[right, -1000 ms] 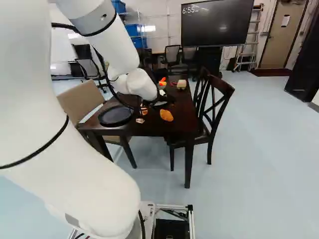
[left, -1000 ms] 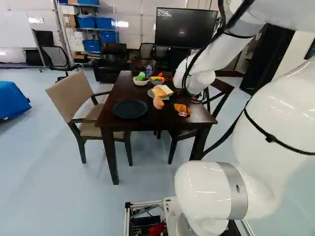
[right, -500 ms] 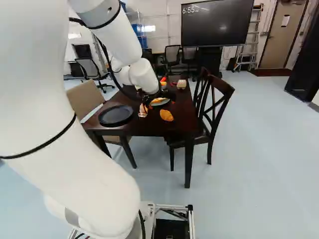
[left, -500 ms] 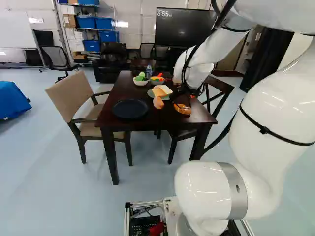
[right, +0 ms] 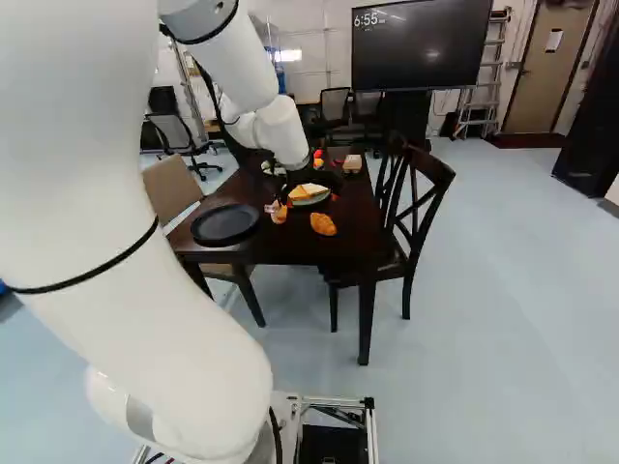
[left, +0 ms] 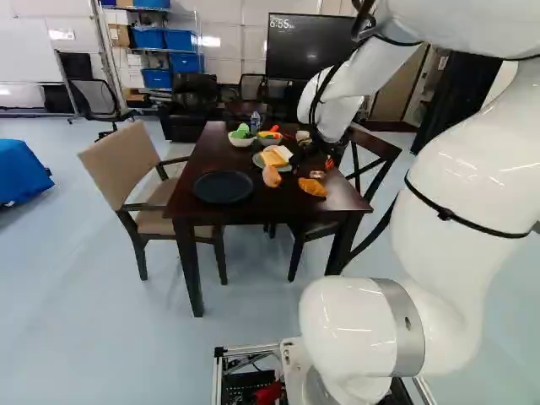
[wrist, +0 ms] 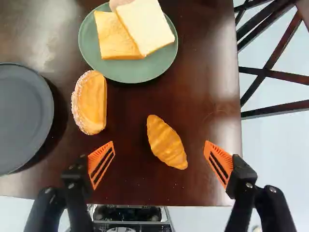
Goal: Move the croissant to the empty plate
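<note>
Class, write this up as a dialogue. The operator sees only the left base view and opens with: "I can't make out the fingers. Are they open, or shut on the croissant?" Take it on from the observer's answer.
Observer: In the wrist view the fingers are open, with bare table showing between each one and the croissant.
Operator: Does it lie square between them?
Observer: No, aslant: one tip points roughly towards the green plate, the other sits nearer the finger on the chair side.
Operator: What is the roundish thing between it and the dark plate?
Observer: A half-round piece of bread with a white-speckled curved edge.
</note>
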